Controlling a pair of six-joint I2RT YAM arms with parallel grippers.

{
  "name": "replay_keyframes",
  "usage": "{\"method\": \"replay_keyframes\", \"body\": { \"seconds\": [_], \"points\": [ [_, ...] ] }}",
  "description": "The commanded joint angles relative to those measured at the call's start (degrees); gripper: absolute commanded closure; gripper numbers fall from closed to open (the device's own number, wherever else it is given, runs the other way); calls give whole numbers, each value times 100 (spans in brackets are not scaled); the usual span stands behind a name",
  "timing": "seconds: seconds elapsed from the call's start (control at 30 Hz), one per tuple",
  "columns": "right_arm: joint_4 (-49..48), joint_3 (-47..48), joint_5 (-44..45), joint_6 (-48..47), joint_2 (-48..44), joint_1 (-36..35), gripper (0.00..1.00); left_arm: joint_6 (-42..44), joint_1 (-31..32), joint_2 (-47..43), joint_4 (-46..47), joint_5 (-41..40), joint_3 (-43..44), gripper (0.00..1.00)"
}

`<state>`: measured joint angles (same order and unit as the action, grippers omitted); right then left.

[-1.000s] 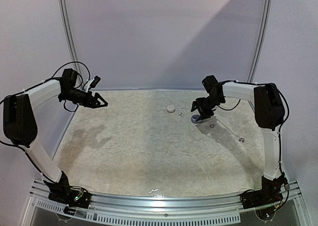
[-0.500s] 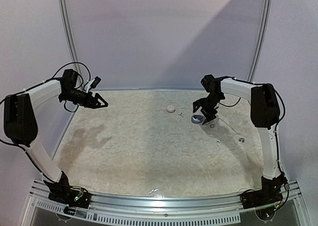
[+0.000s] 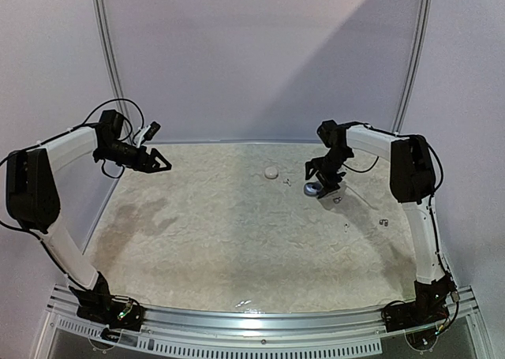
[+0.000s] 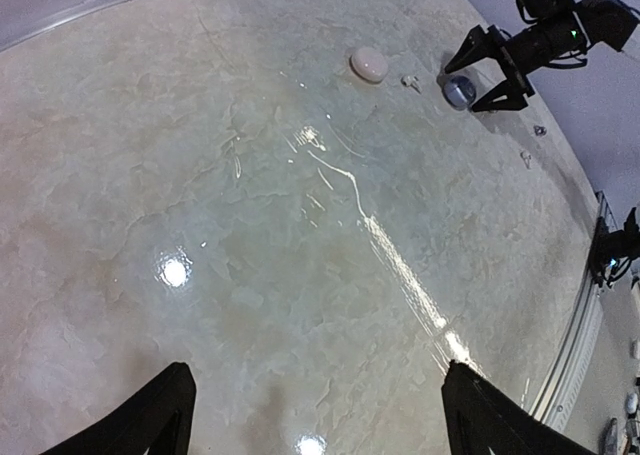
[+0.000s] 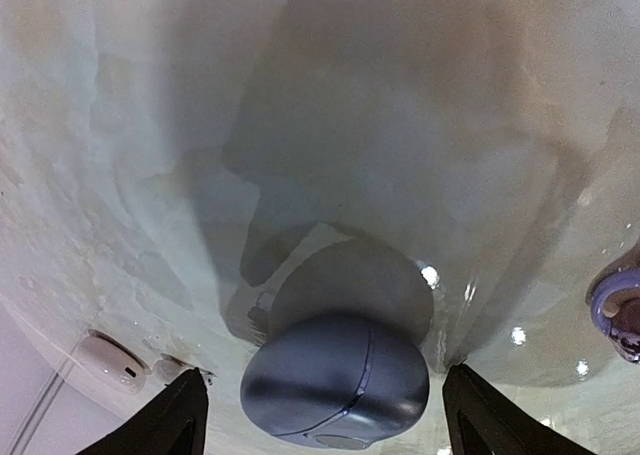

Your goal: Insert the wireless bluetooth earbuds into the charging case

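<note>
The blue-grey oval charging case (image 5: pixel 335 375) lies lid-closed on the table, its seam showing. My right gripper (image 5: pixel 325 380) stands open around it, a fingertip (image 5: pixel 185 415) on each side and a gap to the shell. From above, the right gripper (image 3: pixel 323 179) hovers at the case (image 3: pixel 312 189). Tiny grey earbuds lie loose: one (image 3: pixel 288 181) left of the case, one (image 3: pixel 337 200) just right of it, others (image 3: pixel 383 222) farther right. My left gripper (image 3: pixel 160 163) hangs open and empty over the far left edge; in its wrist view the gripper (image 4: pixel 318 370) frames bare table.
A white round case (image 3: pixel 271 172) sits left of the oval case, also seen as a white round case (image 5: pixel 110 363) from the right wrist. A small lilac-ringed piece (image 5: pixel 620 310) lies at the right edge of that view. A curved rail (image 3: pixel 252 143) bounds the table's far side.
My right gripper's jaws have spread wider around the oval case, and the wrist has shifted slightly left. The case stays on the table. The left arm is unmoved.
</note>
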<state>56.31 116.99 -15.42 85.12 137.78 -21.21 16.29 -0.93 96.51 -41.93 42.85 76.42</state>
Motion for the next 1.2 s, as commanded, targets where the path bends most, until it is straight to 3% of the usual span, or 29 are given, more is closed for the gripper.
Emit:
{"method": "replay_keyframes", "body": {
  "seconds": [0.0, 0.33, 0.57, 0.7, 0.77, 0.83, 1.17],
  "points": [
    [46, -17, -4, 170, 146, 41, 19, 123, -39, 61, -102, -31, 53, 12],
    [79, -143, 41, 131, 97, 40, 48, 87, -39, 66, -34, 1, 31, 12],
    [-336, -502, -65, 117, -116, 39, 60, 99, -39, 30, -34, 4, 13, 12],
    [-335, -502, -68, -23, -162, 40, 58, 91, -39, 26, -29, 17, 22, 12],
    [-266, -502, -73, -34, -151, 41, 46, 69, -39, 26, -18, 28, 22, 12],
    [-227, -499, -90, -16, -131, 31, 43, 57, -39, 26, -16, 35, 22, 12],
    [38, -514, -38, -263, -62, -112, 47, 124, -39, -58, -69, 3, -27, 12]
  ]
}}
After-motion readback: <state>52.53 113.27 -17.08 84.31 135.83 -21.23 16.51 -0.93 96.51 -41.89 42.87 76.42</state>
